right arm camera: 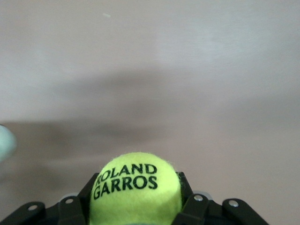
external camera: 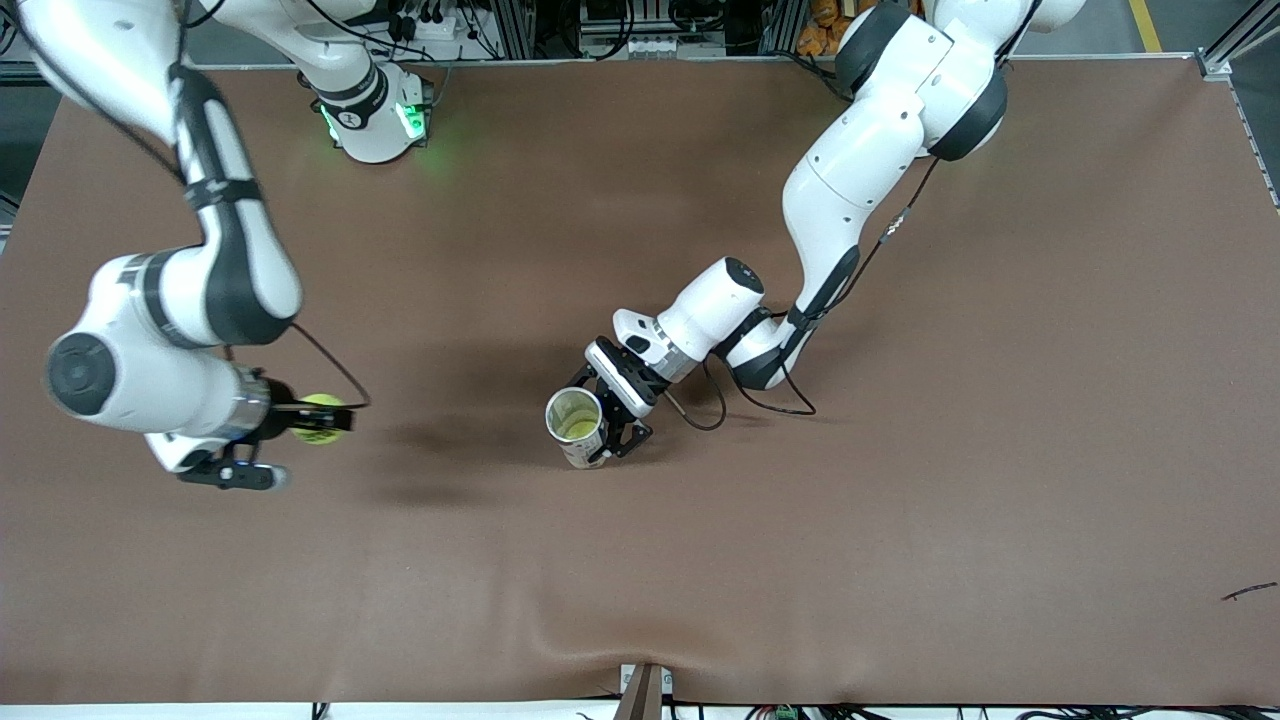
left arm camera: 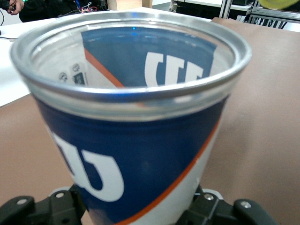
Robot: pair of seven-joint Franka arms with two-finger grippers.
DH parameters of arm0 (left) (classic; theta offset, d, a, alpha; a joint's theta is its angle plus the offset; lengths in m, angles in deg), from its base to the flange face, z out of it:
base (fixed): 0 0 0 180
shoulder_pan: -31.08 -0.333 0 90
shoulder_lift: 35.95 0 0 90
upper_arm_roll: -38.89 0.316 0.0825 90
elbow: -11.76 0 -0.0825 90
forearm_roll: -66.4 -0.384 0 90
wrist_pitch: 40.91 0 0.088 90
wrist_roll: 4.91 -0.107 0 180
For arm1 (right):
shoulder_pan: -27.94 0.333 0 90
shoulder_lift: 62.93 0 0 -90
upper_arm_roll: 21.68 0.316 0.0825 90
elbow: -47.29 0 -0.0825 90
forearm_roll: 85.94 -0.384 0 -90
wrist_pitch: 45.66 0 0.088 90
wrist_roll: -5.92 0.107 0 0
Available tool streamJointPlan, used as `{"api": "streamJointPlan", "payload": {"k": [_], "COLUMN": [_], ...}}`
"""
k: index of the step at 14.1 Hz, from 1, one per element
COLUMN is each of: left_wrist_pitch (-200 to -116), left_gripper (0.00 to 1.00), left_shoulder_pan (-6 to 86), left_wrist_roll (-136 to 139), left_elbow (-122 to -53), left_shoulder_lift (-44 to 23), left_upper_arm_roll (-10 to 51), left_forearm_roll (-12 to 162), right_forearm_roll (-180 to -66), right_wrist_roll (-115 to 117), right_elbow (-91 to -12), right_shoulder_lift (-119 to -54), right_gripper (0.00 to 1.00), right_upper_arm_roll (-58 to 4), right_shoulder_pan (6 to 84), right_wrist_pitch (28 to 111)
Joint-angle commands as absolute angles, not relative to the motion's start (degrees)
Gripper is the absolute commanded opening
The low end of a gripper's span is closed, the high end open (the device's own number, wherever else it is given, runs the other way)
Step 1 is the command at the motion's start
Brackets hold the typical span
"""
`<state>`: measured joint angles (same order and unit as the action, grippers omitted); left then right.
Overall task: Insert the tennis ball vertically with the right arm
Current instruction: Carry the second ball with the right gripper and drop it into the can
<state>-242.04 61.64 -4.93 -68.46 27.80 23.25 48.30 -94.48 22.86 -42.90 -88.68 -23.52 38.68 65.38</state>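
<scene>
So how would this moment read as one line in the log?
right end effector: holds tennis ball above table | left end effector: grips upright can | ball not inserted

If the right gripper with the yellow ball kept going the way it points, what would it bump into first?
Probably the bare table. The right gripper, holding the tennis ball, points almost straight down toward it, though height is hard to judge.

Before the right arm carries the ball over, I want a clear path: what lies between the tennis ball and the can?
Only bare table with shadows, in the front view, between tennis ball and can.
</scene>
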Motion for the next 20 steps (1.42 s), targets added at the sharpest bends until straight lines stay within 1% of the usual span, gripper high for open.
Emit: {"api": "streamJointPlan", "payload": {"k": [1,3,5,7,10,14,18,19,20], "left_wrist_pitch": [-242.00,-242.00,-242.00,-242.00,-242.09,-242.09,-242.09,-242.09,-242.09], "left_gripper": [0.81,0.81,0.81,0.81,0.81,0.81,0.81,0.81,0.81], "left_shoulder_pan": [62.37,62.45,62.28,62.45,62.45,62.45,62.37,62.37,62.37], "left_wrist_roll": [-4.38,-4.29,-4.29,-4.38,-4.38,-4.38,-4.38,-4.38,-4.38], "left_elbow": [-68.31,-68.22,-68.30,-68.30,-68.48,-68.39,-68.30,-68.30,-68.30], "left_shoulder_lift": [27.86,27.86,27.77,27.95,27.86,27.59,27.59,27.51,27.51], "left_upper_arm_roll": [23.95,23.95,23.95,23.95,23.95,23.95,23.95,23.95,23.95], "left_forearm_roll": [49.08,49.08,49.00,49.00,48.91,48.91,48.91,48.91,48.91], "right_forearm_roll": [-97.01,-98.59,-98.78,-98.78,-98.78,-98.78,-98.60,-98.60,-98.51], "right_wrist_roll": [38.11,48.23,57.55,64.42,69.45,74.81,75.88,76.05,76.23], "right_elbow": [-37.88,-34.47,-30.94,-29.18,-27.59,-25.83,-25.83,-25.92,-26.01], "right_shoulder_lift": [-90.08,-91.57,-93.59,-95.00,-96.32,-98.52,-99.13,-99.22,-99.23], "right_gripper": [0.68,0.71,0.71,0.71,0.74,0.75,0.79,0.86,1.00], "right_upper_arm_roll": [-24.23,-24.32,-24.32,-24.32,-24.32,-24.32,-24.32,-24.32,-24.32], "right_shoulder_pan": [44.62,48.66,52.18,54.91,57.03,58.96,60.80,61.24,61.68], "right_wrist_pitch": [64.02,64.37,64.46,64.72,65.68,72.27,72.81,72.81,72.81]}}
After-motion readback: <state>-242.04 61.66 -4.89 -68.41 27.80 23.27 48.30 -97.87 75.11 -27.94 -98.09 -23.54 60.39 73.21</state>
